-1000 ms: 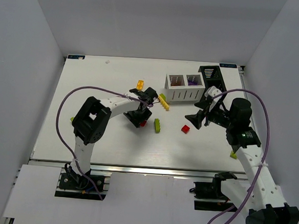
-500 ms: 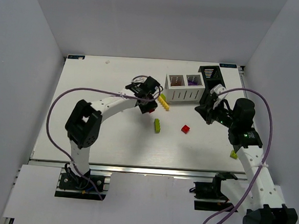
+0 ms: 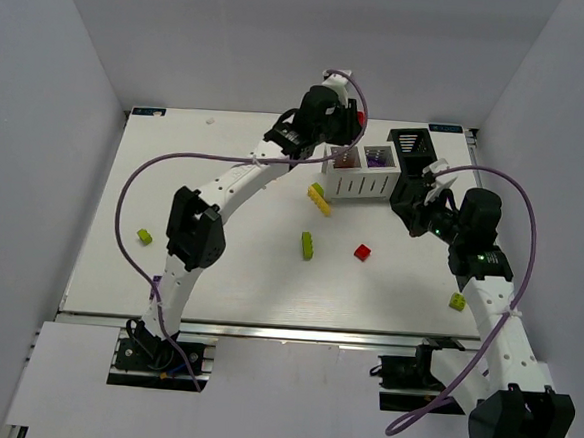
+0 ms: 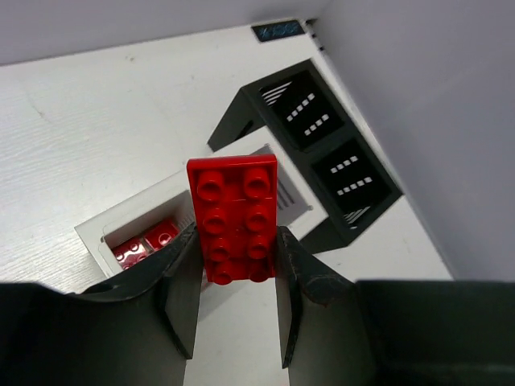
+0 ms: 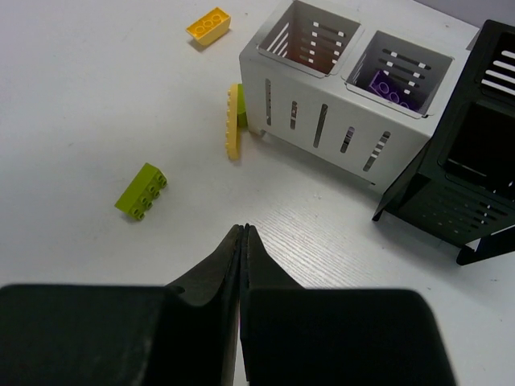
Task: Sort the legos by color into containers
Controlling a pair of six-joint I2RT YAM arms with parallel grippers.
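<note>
left arm (image 3: 237, 180) stretched forward | left pincer (image 4: 236, 239) clamping red lego (image 4: 235, 211) | right arm (image 3: 485, 288) bent | right pincer (image 5: 243, 230) closed

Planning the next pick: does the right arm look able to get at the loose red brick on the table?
Probably yes: the loose red brick lies alone, nothing crowding it, close to the right arm's fingers, which are shut and empty.

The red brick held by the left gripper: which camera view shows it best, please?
The left wrist view: the red brick fills the centre with its studs clear, clamped in the left gripper. The top external view shows at most a small red glimpse at the right side of that gripper. The right wrist view does not show it.
</note>
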